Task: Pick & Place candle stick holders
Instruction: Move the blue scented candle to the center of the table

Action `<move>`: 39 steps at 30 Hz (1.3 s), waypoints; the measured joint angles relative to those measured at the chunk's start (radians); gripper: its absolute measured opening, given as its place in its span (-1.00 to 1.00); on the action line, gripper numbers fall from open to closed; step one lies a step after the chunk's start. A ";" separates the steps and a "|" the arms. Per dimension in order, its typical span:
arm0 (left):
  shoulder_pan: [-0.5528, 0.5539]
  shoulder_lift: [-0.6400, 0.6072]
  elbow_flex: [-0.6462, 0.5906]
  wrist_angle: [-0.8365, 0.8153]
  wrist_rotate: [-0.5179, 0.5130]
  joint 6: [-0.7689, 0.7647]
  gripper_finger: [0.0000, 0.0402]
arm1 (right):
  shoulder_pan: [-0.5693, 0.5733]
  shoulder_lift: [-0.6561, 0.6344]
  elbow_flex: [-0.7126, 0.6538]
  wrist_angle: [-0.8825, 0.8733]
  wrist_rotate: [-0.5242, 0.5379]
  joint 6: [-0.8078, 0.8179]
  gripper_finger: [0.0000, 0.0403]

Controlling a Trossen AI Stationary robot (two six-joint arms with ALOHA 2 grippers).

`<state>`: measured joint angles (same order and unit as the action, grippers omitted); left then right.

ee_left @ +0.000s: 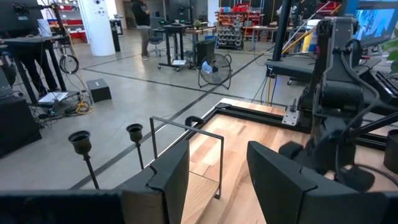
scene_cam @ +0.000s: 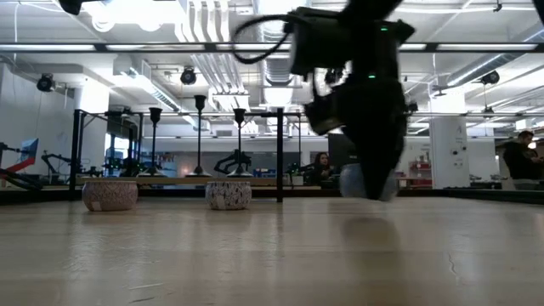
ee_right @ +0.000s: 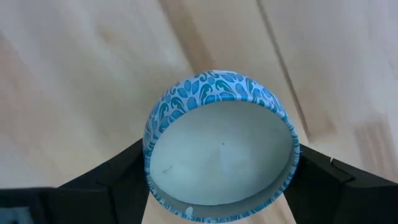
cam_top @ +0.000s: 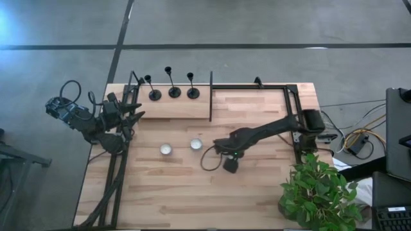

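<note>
Meanwhile right gripper [ee_right: 221, 171] clasps a blue-patterned tin [ee_right: 221, 146]; left gripper [ee_left: 217, 171] parted, empty

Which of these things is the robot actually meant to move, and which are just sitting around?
Part of the job:
- three black candle stick holders, standing in a row on the raised shelf
- a blue patterned tin between the right gripper fingers

Just lying about:
- two patterned tealight tins on the table
- potted plant
</note>
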<state>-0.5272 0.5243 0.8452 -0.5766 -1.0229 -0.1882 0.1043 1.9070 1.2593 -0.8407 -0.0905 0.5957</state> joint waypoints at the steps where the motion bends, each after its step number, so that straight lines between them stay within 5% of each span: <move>1: 0.000 0.000 0.000 0.000 0.000 -0.001 -0.17 | 0.000 0.032 0.040 -0.012 0.000 -0.029 0.40; 12: 0.000 0.000 0.000 0.000 0.000 -0.002 -0.17 | -0.001 0.351 0.538 -0.176 -0.008 -0.278 0.40; 25: 0.000 0.000 0.000 0.000 0.000 -0.002 -0.17 | -0.016 0.643 1.069 -0.364 -0.023 -0.335 0.40; 39: 0.000 0.000 0.000 0.000 0.000 -0.002 -0.17 | -0.024 0.670 1.064 -0.355 -0.043 -0.346 0.40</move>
<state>-0.5272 0.5243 0.8452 -0.5766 -1.0229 -0.1902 0.0803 2.5771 2.3234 -1.1955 -0.1337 0.2501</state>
